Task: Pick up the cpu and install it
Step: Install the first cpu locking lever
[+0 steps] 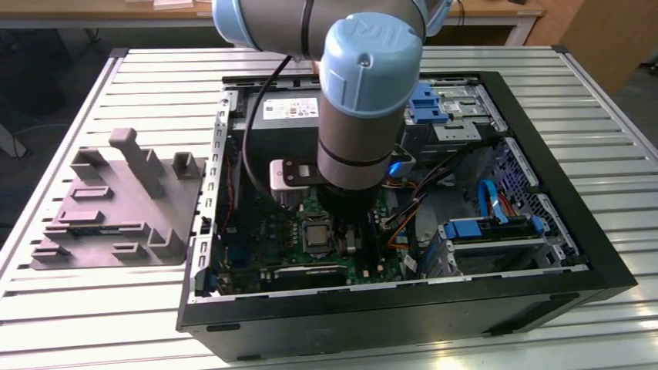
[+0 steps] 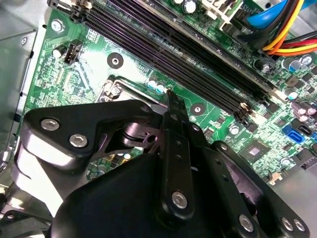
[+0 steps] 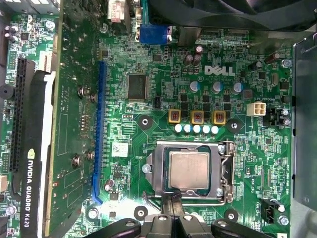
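From the exterior view, the arm (image 1: 360, 100) reaches down into an open computer case (image 1: 575, 254) lying on a slatted metal table (image 1: 103, 324). Its wrist hangs right over the CPU socket (image 1: 317, 235) on the green motherboard (image 1: 273, 231). Beside the case, toward the exterior view's left, a grey plastic tray (image 1: 113, 208) with upright posts sits on the table.

In the second wrist view, the gripper (image 2: 169, 96) looks drawn together into one narrow black tip, with nothing visible between the fingers. That tip hovers at the edge of the socket, close to the long black memory slots (image 2: 198, 59) and a bundle of coloured cables (image 2: 292, 34).

In the first wrist view, the cpu (image 3: 188, 170) lies flat inside the socket's metal frame, silvery top up, apparently seated. The gripper tip (image 3: 173, 201) sits just at the socket's near edge, apart from the chip. A retention lever (image 3: 231, 171) runs along one side of the socket, and a graphics card (image 3: 32, 148) stands well away past the blue expansion slot (image 3: 98, 134).

I judge the risks to be these: if the chip is not fully square in its seat, any nudge from the tip could skew it and bend socket pins; a downward slip could also scrape the small capacitors (image 3: 196, 129) next to the socket. The lever and frame crowd that corner.
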`<state>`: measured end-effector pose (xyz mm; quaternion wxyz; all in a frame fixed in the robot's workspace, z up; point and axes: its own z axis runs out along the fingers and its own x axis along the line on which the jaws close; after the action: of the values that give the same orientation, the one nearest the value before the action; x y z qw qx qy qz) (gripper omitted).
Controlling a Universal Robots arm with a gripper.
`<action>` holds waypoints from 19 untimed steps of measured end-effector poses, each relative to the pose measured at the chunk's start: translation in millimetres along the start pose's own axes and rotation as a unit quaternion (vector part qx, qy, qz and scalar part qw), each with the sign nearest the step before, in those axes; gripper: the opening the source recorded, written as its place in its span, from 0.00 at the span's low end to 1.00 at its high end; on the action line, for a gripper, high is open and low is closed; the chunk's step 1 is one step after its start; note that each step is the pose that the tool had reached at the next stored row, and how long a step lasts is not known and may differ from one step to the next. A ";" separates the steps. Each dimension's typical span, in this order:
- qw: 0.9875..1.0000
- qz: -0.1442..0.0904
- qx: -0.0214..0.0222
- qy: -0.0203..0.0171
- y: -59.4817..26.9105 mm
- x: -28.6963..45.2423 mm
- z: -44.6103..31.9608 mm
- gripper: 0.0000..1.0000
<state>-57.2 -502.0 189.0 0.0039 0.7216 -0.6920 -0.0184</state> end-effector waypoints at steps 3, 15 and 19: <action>1.000 0.000 0.000 -0.001 -0.8 0.0 1.0 0.11; 1.000 0.000 0.000 -0.002 -1.5 0.1 4.0 0.11; 1.000 0.000 0.000 -0.003 -1.3 -0.3 -1.3 0.11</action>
<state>-55.9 -501.7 190.2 0.0016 0.7215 -0.6921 -0.0202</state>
